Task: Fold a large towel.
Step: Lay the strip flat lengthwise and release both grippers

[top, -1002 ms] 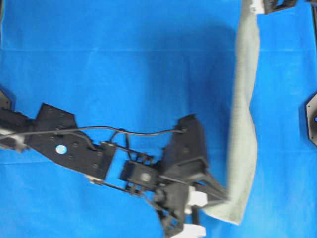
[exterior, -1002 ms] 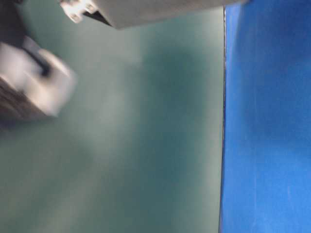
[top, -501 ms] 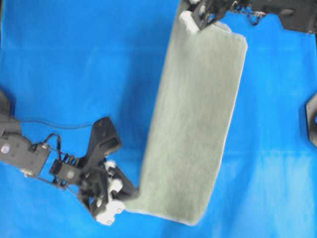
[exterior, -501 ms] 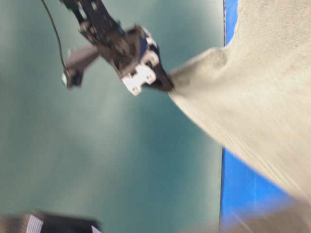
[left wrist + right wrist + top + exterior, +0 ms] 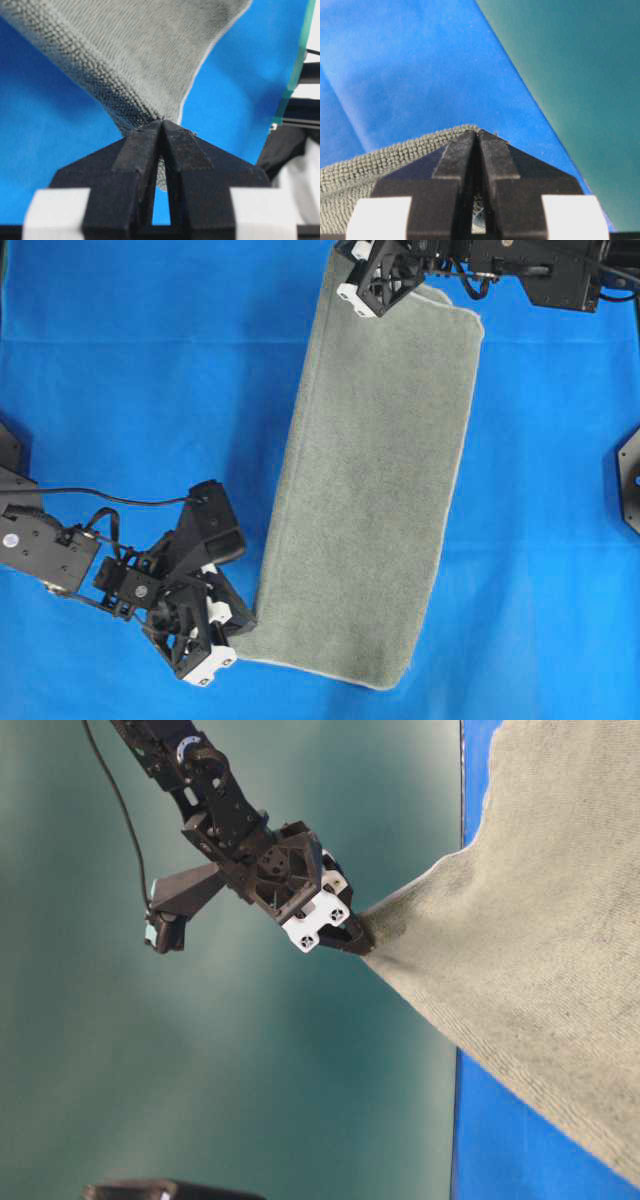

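The grey-green towel lies as a long band on the blue sheet, running from top centre down to the bottom. My left gripper is shut on its lower left corner. The left wrist view shows the towel pinched between the closed tips of the left gripper. My right gripper is shut on the upper left corner. In the right wrist view the towel runs into the closed right gripper. At table level the right gripper holds the corner of the towel slightly raised.
The blue sheet covers the whole table. Black mounts sit at the right edge and the left edge. A thin cable arches over the left arm. A teal backdrop stands behind the table.
The towel hung as a narrow strip on the right a second ago. Both grippers carried it leftward and it now lies spread flat, each gripper still holding its corner.
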Robot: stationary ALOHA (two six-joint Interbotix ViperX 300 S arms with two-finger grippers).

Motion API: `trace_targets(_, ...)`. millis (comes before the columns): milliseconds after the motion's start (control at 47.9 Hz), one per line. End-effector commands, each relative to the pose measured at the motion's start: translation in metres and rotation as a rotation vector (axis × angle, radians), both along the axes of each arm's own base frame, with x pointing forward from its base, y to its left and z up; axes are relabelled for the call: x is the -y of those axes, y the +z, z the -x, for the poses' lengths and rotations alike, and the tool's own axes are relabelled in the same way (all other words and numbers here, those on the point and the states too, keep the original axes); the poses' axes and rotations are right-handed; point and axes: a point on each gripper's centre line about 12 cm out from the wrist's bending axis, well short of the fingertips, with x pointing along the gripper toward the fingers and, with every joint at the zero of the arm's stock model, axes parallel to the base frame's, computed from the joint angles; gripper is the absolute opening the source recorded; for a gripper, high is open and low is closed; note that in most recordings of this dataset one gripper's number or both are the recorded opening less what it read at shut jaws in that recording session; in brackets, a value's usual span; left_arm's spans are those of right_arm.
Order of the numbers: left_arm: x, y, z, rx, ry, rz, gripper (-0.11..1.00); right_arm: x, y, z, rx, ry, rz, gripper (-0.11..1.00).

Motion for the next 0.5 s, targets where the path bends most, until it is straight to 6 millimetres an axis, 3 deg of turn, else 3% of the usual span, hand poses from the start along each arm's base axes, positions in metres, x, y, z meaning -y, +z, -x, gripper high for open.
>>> trace_targets(0,0.003,0.012,-0.006,0.037,-0.018,-0.004,0.09,0.004,0.018,-0.004,0.043,0.016,0.036,0.02)
trace_targets(63,0.003,0.013,-0.007,0.038,-0.023,-0.011,0.24,0.001,0.018,-0.007,0.045,0.043,0.053,0.05)
trace_targets(188,0.001,0.013,-0.006,0.020,-0.018,-0.015,0.63,-0.003,0.020,-0.010,0.043,0.097,0.094,0.41)
trace_targets(251,0.000,0.015,-0.005,0.012,-0.015,-0.017,0.77,-0.003,0.020,-0.010,0.033,0.109,0.107,0.58)
trace_targets(313,-0.002,0.021,-0.004,0.010,-0.018,-0.023,0.77,-0.003,0.022,-0.010,0.029,0.118,0.119,0.65)
trace_targets(418,-0.009,0.037,0.000,0.018,-0.017,-0.035,0.75,-0.006,0.031,-0.006,0.035,0.118,0.130,0.57)
trace_targets(480,-0.017,0.051,0.004,0.038,-0.018,-0.046,0.75,-0.009,0.037,0.000,0.036,0.114,0.136,0.57)
